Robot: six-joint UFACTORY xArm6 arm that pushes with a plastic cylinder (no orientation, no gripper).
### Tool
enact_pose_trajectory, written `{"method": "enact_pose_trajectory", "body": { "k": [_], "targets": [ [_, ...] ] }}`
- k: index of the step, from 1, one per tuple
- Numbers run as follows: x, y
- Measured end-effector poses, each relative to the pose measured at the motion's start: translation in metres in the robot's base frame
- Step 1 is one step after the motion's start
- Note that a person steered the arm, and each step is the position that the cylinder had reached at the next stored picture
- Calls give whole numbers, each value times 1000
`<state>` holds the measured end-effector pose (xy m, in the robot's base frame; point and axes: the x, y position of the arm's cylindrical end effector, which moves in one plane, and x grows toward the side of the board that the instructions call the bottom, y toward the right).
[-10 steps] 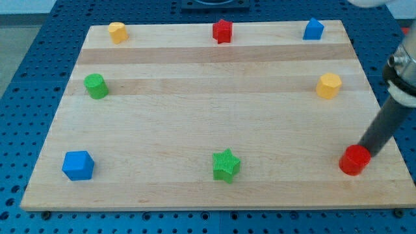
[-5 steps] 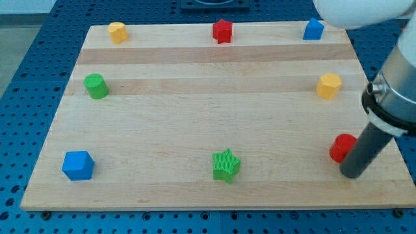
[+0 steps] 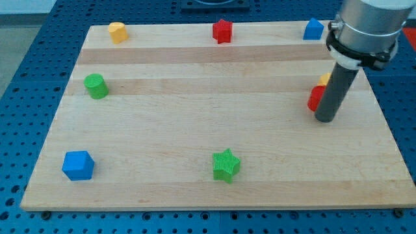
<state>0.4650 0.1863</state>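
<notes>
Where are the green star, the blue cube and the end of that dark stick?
green star (image 3: 226, 164), camera view, centre of its ridged top face.
blue cube (image 3: 78, 164), camera view, middle of the block.
my tip (image 3: 324, 119), camera view, very end of the rod, just right of the red block (image 3: 315, 98).

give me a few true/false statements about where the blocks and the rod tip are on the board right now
1. My tip sits right beside the red block, on its right in the view. True.
2. The green star lies at the view's top edge. False: it is near the view's bottom, about midway across.
3. The rod partly hides a yellow block behind it. True.
4. The blue cube is at the view's bottom right. False: it is at the bottom left.
5. The red star is at the view's top, between the yellow block and a blue block. True.
</notes>
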Motion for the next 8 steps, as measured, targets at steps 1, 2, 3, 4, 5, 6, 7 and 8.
{"method": "enact_pose_trajectory", "body": {
  "k": [1,2,3,4,5,6,7,8],
  "targets": [
    [6,-4],
    [53,-21],
    [99,-53],
    [135,-100],
    [154,-146],
    [144,-190],
    [124,-195],
    [110,-173]
  ]
}}
